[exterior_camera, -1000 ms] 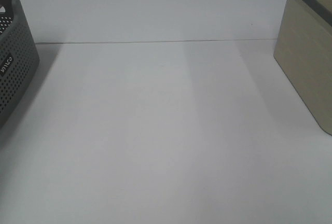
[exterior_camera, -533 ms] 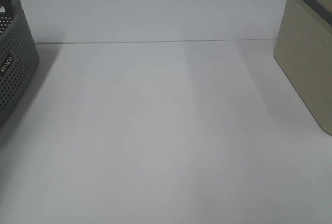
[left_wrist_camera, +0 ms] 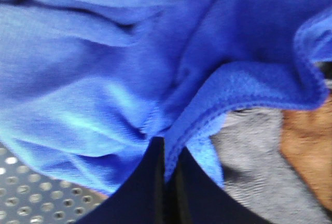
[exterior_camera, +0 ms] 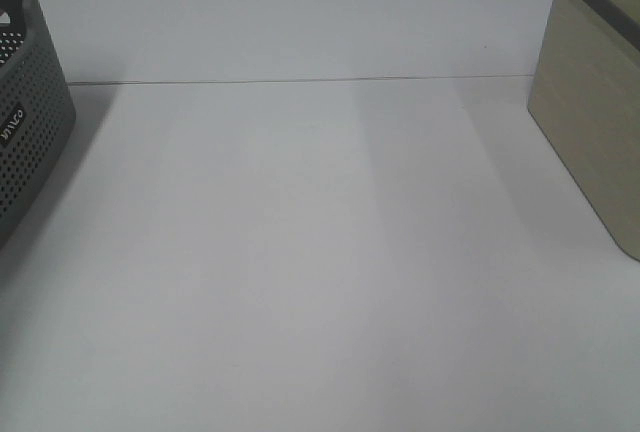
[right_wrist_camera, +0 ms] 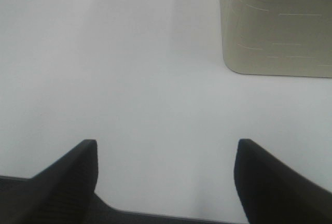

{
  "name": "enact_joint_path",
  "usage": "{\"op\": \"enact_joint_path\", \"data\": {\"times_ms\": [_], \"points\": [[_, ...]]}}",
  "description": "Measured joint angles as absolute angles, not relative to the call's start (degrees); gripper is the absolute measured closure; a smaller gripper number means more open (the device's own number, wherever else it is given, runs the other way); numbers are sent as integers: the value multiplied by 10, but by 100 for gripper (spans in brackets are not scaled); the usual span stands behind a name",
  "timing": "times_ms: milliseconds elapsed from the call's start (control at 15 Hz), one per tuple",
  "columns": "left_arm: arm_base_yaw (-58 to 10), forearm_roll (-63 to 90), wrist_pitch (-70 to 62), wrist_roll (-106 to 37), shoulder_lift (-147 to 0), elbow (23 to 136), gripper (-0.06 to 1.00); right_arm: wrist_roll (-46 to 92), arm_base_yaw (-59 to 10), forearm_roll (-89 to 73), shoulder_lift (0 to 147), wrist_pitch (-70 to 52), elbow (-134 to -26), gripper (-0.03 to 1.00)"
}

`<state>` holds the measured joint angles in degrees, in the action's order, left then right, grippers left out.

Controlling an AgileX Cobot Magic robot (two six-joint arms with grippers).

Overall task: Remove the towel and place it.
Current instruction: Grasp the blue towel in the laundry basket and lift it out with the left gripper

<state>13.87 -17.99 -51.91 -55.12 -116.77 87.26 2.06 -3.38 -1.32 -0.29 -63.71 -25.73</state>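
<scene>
Jaws of the left gripper (left_wrist_camera: 165,155) are clenching on a stitched fold of the towel (left_wrist_camera: 104,79), the blue edge pinched between the two dark fingers. The towel is lying crumpled and filling most of the left wrist view. It is overlapping a grey cloth (left_wrist_camera: 249,146), which is touching an orange-brown cloth (left_wrist_camera: 306,141), and a perforated grey surface (left_wrist_camera: 31,203) is showing under one edge of the towel. Jaws of the right gripper (right_wrist_camera: 166,164) are standing wide apart, grasping nothing and hanging over the bare white bench (exterior_camera: 300,252) near the beige basket (right_wrist_camera: 275,22). In the exterior high view a dark grey perforated basket (exterior_camera: 25,132) is sitting at the left edge of the bench, with the beige basket at the right edge, well apart from it.
</scene>
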Motion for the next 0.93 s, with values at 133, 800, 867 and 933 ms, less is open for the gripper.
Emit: {"op": "enact_joint_path", "data": {"times_ms": [133,800,867,933], "points": [[143,-155,-533,-551,-1167,873,94,21,-34,-13,-3,-637,-257,24],[144,0,-633,-503,-1021,886,94,21,-34,-13,-3,-637,-257,24],[144,19,-633,-502,-1003,886,94,21,-34,-13,-3,-637,-257,24],[144,25,-633,-501,-994,886,94,21,-34,-13,-3,-637,-257,24]]}}
